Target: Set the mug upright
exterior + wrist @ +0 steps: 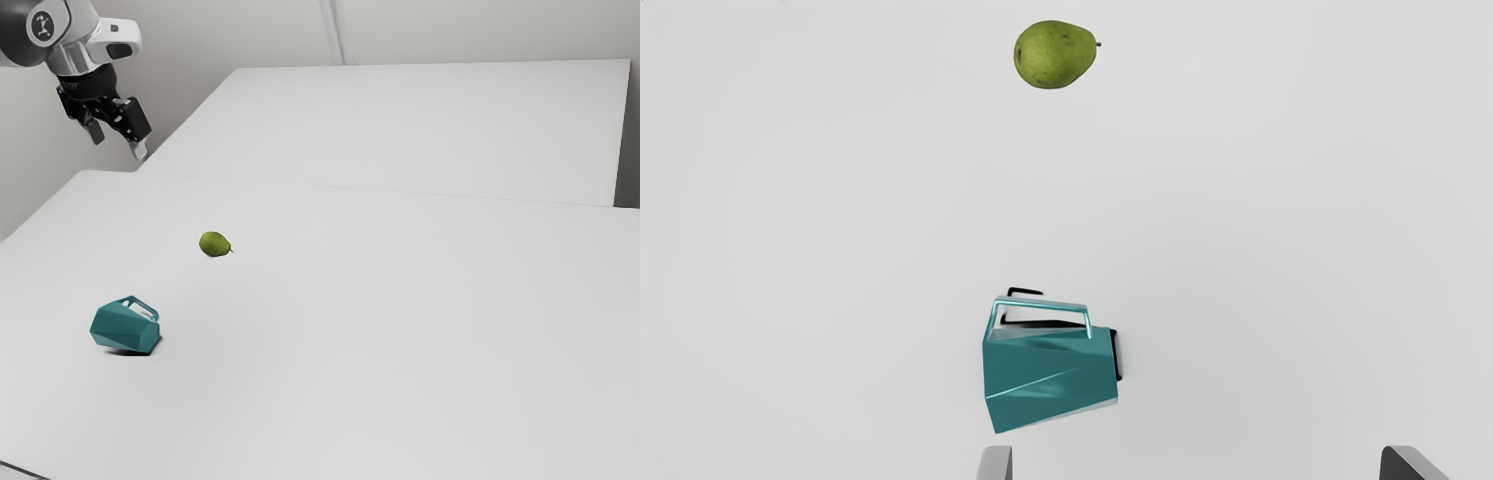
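At the exterior view's upper left, the end effector (118,142) hangs raised, its fingers well apart. The bench (400,330) has a slanting edge on that side, and a broad stretch runs from the mug (125,328) toward the exterior view's right. Teal and faceted, the mug lies tipped on the bench, its handle toward the pear (214,244), well apart.
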Action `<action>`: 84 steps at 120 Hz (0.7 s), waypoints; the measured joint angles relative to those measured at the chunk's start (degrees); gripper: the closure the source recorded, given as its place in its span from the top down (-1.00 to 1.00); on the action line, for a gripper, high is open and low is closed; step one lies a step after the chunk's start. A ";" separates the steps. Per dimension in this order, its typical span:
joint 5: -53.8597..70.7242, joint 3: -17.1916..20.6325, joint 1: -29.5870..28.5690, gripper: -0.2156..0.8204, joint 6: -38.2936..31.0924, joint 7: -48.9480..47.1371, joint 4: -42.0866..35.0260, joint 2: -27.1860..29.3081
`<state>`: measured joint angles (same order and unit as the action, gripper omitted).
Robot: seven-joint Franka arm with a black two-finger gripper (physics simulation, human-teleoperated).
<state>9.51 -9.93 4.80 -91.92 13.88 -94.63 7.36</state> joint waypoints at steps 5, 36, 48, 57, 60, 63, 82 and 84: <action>-0.01 0.00 0.00 0.58 -0.07 0.13 -0.06 0.00; 0.00 -0.17 -1.12 0.58 -2.55 0.62 -0.36 -1.38; -0.72 -0.23 -3.18 0.58 -4.57 0.81 -0.39 -2.62; -4.08 -0.26 -6.50 0.58 -5.37 0.96 -0.78 -4.65; -5.24 -0.24 -7.91 0.58 -5.57 1.00 -1.24 -5.12; -6.28 -0.24 -9.32 0.58 -5.75 1.04 -1.67 -5.56; -13.09 -0.18 -18.13 0.58 -4.46 1.29 -2.41 -9.28; -13.91 -0.18 -19.03 0.58 -4.12 1.32 -2.42 -9.75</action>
<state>-4.39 -10.11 -14.23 -96.04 15.20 -97.04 -2.39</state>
